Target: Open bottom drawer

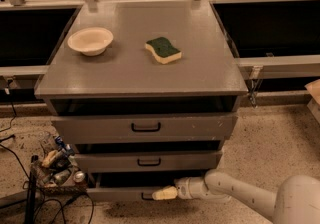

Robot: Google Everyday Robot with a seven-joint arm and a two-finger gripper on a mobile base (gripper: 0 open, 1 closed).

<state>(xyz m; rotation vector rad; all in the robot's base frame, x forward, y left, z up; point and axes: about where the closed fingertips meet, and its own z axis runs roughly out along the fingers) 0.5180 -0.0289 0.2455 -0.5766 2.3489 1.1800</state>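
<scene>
The bottom drawer is the narrowest grey front at the foot of the cabinet, low in the camera view. It stands pulled out slightly, with a dark gap above it. Its small black loop handle is partly covered. My gripper reaches in from the lower right on a white arm, with its cream tip right at that handle. The middle drawer and the top drawer sit above it, each with a black handle.
A cream bowl and a green-and-yellow sponge lie on the cabinet top. A crate of small items and cables sit on the speckled floor at left. Dark bins flank the cabinet.
</scene>
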